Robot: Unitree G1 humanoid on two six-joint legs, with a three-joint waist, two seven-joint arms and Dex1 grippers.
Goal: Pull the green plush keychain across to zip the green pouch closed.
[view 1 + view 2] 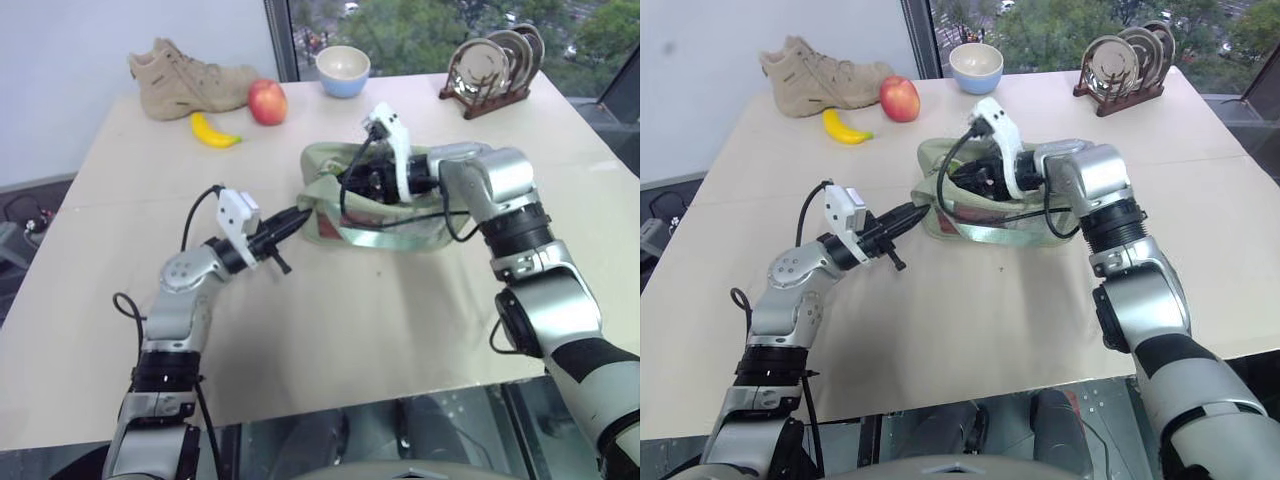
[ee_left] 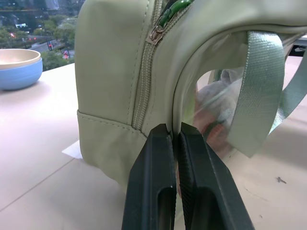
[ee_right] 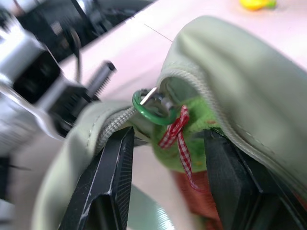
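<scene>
My left hand [image 2: 173, 143] is pinched closed on the end of the pouch [image 1: 420, 235], its two fingers [image 2: 151, 167] pressed together over the seam where the pale fabric meets the clear side panel. A strap [image 2: 256, 91] hangs down across that panel.

My right hand [image 3: 168, 139] reaches in over the top of the pouch from the right, pointing left. Its fingers stand apart, one on each side of the keychain [image 3: 192, 129]; I cannot tell whether either finger touches it. The keychain is a bright green fuzzy lump tucked in the open mouth of the pouch, near the end my left hand holds, with a red checked ribbon [image 3: 180, 136] over it and a green ring [image 3: 152, 111] linking it to the zip pull. The zip still gapes beside it.

The pouch sits mid-surface [image 1: 330, 330]. At the far side lie a boot [image 1: 190, 78], a banana [image 1: 213, 131], an apple [image 1: 267, 102], a bowl [image 1: 343, 70] and a rack of plates [image 1: 495, 65].
</scene>
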